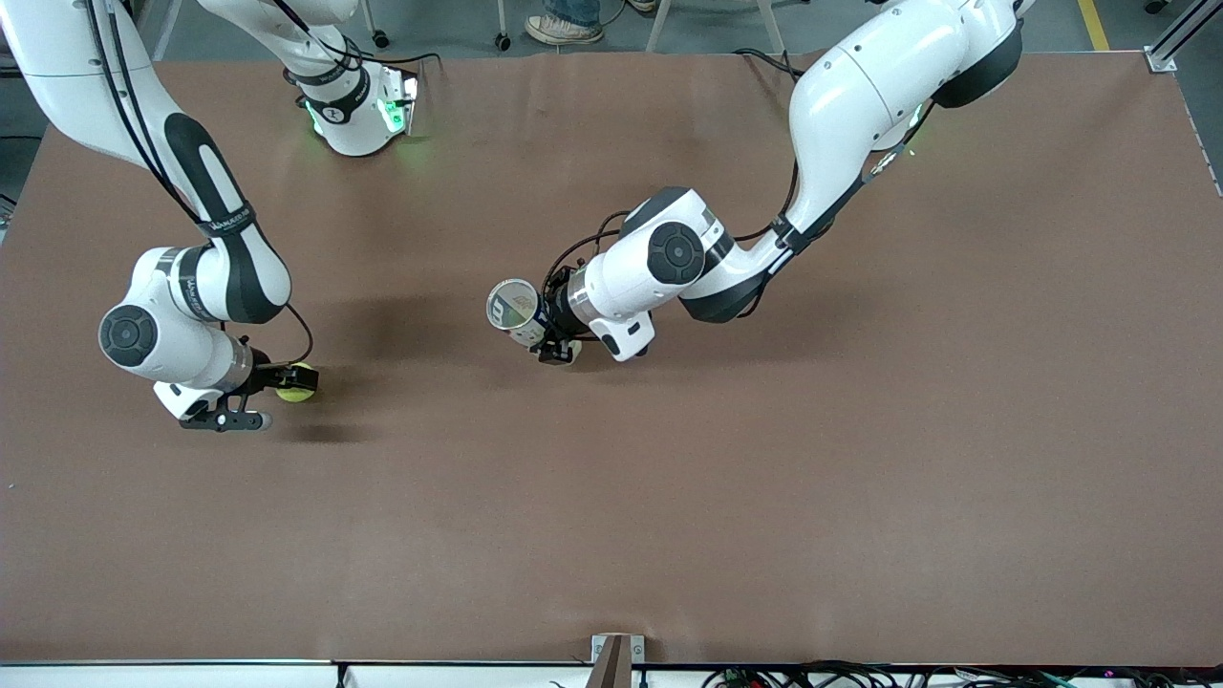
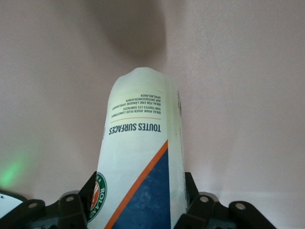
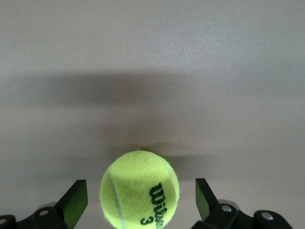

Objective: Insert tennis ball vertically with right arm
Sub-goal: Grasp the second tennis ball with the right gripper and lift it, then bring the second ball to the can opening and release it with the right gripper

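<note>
My right gripper [image 3: 138,202] is down at the table near the right arm's end, fingers [image 3: 74,202] spread wide with the tennis ball [image 3: 139,190] sitting between them. I can see bare gaps on both sides of the ball, so the pads are not touching it; nothing is gripped. The ball is yellow-green with black lettering and a numeral on its felt, and it rests on the brown table top [image 3: 152,57], throwing a soft shadow under itself. In the front view the right gripper [image 1: 258,397] points almost straight down at the table, and the ball [image 1: 297,381] shows at its tip.

My left gripper [image 2: 138,210] is clamped shut on the can [image 2: 140,157], the tube for tennis balls. Its black fingers [image 2: 198,210] press against the can's two sides near one end. The can is white with a blue panel, an orange stripe and printed text. In the front view the left gripper [image 1: 554,339] holds the can [image 1: 516,308] up over the middle of the table, tilted, with its round open mouth turned toward the right arm's end and partly toward the front camera. I can see a shiny inside through that mouth.

Ball and can are well apart, the ball nearer the front camera than the spot under the can. The table [image 1: 764,478] is a plain brown sheet.
</note>
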Available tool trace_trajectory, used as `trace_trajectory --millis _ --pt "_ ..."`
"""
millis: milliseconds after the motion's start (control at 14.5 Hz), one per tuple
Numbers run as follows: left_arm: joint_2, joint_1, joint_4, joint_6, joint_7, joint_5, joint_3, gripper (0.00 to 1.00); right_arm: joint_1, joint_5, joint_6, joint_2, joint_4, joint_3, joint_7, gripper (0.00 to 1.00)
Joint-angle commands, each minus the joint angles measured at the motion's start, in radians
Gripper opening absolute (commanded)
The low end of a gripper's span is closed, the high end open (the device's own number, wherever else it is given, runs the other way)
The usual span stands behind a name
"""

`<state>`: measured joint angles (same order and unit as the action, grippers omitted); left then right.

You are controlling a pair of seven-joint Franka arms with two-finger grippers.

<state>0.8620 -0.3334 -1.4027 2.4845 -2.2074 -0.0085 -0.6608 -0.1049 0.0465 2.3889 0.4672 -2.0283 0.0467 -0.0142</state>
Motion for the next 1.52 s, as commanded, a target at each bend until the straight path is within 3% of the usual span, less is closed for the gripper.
trace_trajectory --millis 0,690,1103,1241,1448 --pt "-0.001 -0.012 0.016 -0.004 -0.009 -0.019 0.007 0.71 -0.001 0.01 0.035 0.025 0.005 0.002 0.003 1.0" --pt "-0.009 -0.016 0.016 -0.006 -0.011 -0.013 0.007 0.71 0.005 0.01 0.01 0.012 -0.012 0.004 0.007 0.38" --pt "-0.011 -0.024 0.016 -0.006 -0.011 -0.013 0.009 0.71 0.042 -0.005 -0.361 -0.136 0.131 0.061 0.019 0.37" --pt "-0.008 -0.024 0.018 -0.006 -0.011 -0.014 0.012 0.71 0.06 -0.069 -0.428 -0.165 0.164 0.079 0.036 0.37" --pt "-0.006 -0.03 0.018 -0.004 -0.008 -0.016 0.021 0.71 0.138 -0.094 -0.494 -0.197 0.198 0.079 0.158 0.37"
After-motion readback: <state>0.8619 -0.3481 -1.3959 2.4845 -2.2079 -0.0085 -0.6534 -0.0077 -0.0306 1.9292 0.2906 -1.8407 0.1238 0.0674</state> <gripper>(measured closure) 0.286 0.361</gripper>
